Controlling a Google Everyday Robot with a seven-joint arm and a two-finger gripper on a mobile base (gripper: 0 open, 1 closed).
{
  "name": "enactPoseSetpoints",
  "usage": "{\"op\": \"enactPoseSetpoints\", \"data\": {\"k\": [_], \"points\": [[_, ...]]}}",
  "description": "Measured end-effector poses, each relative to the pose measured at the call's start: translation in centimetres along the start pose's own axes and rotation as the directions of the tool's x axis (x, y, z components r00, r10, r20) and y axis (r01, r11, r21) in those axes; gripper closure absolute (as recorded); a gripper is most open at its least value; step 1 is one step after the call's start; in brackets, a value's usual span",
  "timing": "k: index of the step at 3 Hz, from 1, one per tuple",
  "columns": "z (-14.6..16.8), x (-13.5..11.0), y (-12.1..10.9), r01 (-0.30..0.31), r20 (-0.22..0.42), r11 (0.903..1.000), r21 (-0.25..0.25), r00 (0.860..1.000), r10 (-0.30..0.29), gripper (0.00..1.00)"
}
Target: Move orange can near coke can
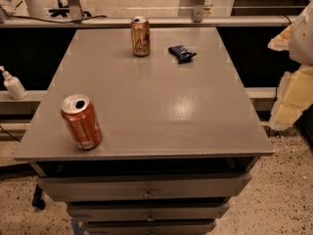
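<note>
The orange can (140, 36), golden amber with a dark emblem and a silver top, stands upright at the far middle of the grey table (161, 111). The coke can (81, 121), copper-red with a pale label patch near its base, stands at the table's front left corner, leaning slightly in view. My gripper (292, 89) shows as pale cream and white shapes at the right edge of the camera view. It is off the table's right side, far from both cans, and holds nothing that I can see.
A small dark blue packet (182, 53) lies to the right of the orange can. A white pump bottle (13, 84) stands on a ledge left of the table. Drawers (146, 192) are under the tabletop. A rail runs behind the table.
</note>
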State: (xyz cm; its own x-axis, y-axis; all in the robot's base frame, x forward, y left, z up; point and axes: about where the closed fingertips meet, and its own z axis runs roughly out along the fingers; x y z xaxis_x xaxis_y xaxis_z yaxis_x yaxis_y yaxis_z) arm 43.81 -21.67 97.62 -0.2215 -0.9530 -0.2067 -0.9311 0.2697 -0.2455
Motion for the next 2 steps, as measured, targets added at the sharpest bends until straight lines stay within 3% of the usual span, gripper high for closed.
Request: {"op": "enactPoseSetpoints", "data": {"k": [1,2], "points": [[0.0,0.0,0.0,0.0,0.0,1.0,0.0,1.0,0.0,0.0],[1.4,-1.4,-1.2,0.008,0.045,0.9999,0.008,0.999,-0.009,0.0]]}}
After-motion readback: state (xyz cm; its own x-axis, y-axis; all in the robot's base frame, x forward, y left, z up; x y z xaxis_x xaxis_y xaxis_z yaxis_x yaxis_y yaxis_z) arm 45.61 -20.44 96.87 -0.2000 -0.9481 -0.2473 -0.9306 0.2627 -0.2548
